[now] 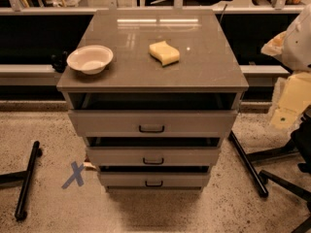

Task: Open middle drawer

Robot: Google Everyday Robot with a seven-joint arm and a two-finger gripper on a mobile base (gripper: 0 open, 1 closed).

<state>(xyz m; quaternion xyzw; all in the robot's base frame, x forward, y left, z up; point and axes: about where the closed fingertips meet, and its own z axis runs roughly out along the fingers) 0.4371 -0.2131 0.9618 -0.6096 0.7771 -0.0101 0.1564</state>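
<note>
Your hand is sitting only partly in view, so you cannot tell its grip. The glossy tabletop [204, 67] is carrying a bowl [90, 58] and a sponge [164, 53] above the middle drawer [121, 156], and speckled floor [43, 130] is surrounding the cabinet.

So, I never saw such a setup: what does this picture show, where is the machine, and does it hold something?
One camera looks down at the front of a grey cabinet. The machine is a mobile robot with one arm; its gripper is only partly in view, so whether it is open or holds something cannot be told. The pale shapes at the right edge belong to it. On top lie a white bowl and a yellow sponge. Below are three drawers; the middle drawer, with a black handle, is the one to open.
</note>
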